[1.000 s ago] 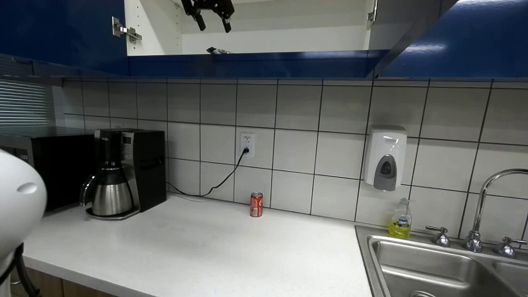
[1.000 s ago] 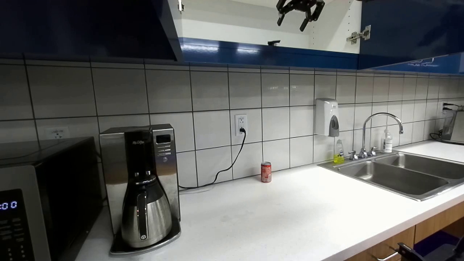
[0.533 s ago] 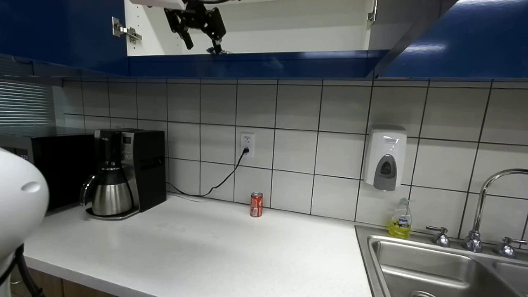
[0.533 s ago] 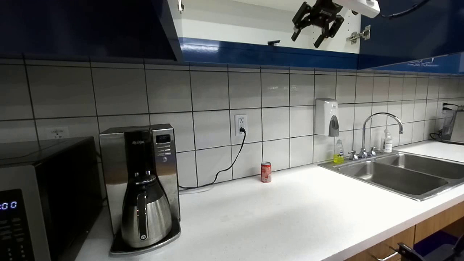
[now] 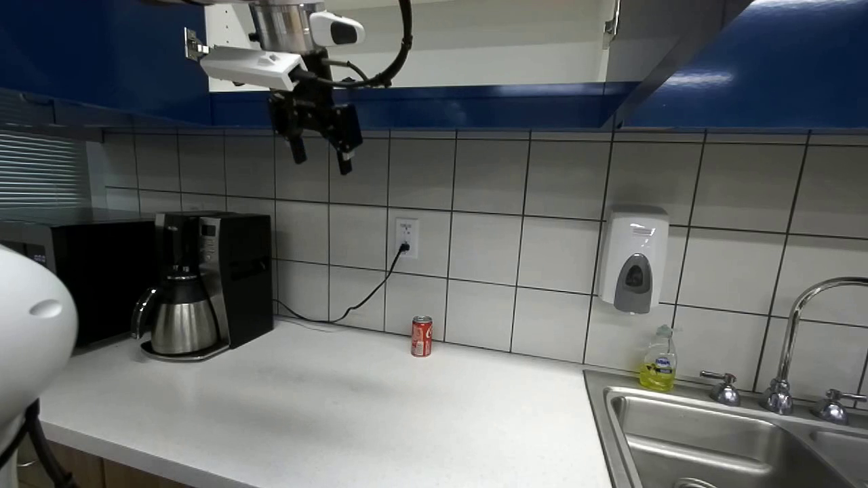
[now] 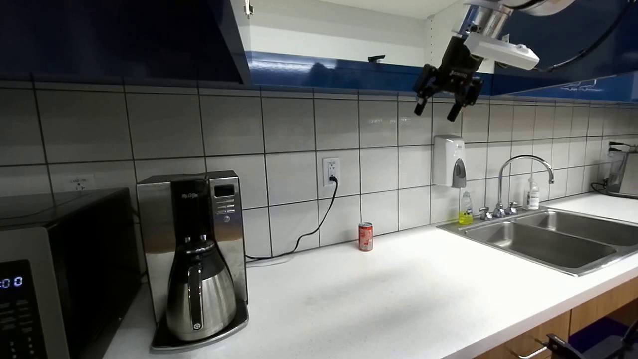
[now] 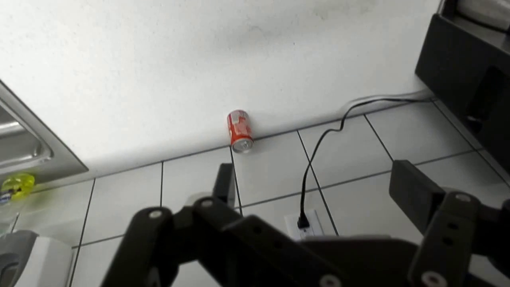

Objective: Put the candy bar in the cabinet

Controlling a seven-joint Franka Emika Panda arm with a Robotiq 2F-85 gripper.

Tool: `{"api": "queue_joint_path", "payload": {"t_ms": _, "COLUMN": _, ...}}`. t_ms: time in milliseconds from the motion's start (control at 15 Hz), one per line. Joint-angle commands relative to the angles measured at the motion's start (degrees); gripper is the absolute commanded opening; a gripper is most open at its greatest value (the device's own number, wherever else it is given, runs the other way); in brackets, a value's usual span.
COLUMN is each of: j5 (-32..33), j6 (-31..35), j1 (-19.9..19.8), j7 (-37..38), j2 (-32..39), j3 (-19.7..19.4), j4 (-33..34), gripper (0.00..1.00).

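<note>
The candy bar (image 6: 376, 59) is a small dark shape on the front edge of the cabinet floor in an exterior view. In the view from the other side it is mostly hidden behind the arm's cable. The cabinet (image 5: 488, 107) stands open, with a white interior and a dark blue lower edge; it also shows here (image 6: 319, 30). My gripper (image 5: 322, 161) is open and empty, fingers pointing down, below the level of the cabinet's lower edge. In an exterior view the gripper (image 6: 435, 112) is to the right of the candy bar and lower. The wrist view shows its jaws (image 7: 314, 177) wide apart with nothing between them.
A red can (image 5: 421, 337) stands on the counter (image 5: 380, 420) by the tiled wall. A coffee maker (image 6: 199, 259) and a microwave (image 6: 75, 269) stand at one end. A soap dispenser (image 5: 635, 261), dish soap (image 5: 658, 359) and a sink (image 6: 543, 239) are at the other. Cabinet doors (image 6: 563, 50) stand open.
My gripper has come down from in front of the cabinet opening to below its lower edge, staying open. More of the arm has come into view. The candy bar has not moved.
</note>
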State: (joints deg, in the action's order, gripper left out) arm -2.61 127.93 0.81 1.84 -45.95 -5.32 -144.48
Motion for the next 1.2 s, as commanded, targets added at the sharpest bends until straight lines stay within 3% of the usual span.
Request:
{"api": "queue_joint_path", "payload": {"t_ms": 0, "j5": 0.6, "j6": -3.0, "j1": -2.2, "j7": -0.3, "j2": 3.8, "j3": 0.8, "j4": -1.0, "gripper": 1.00}}
{"api": "queue_joint_path", "payload": {"t_ms": 533, "j5": 2.2, "j6": -3.5, "j1": -2.3, "j7": -1.0, "j2": 15.3, "j3": 1.8, "j4": -2.5, "gripper": 1.00}}
{"api": "queue_joint_path", "payload": {"t_ms": 1133, "j5": 1.2, "j6": 4.2, "j1": -0.3, "j7": -1.3, "j2": 22.4, "j3": 3.4, "j4": -6.6, "gripper": 1.00}}
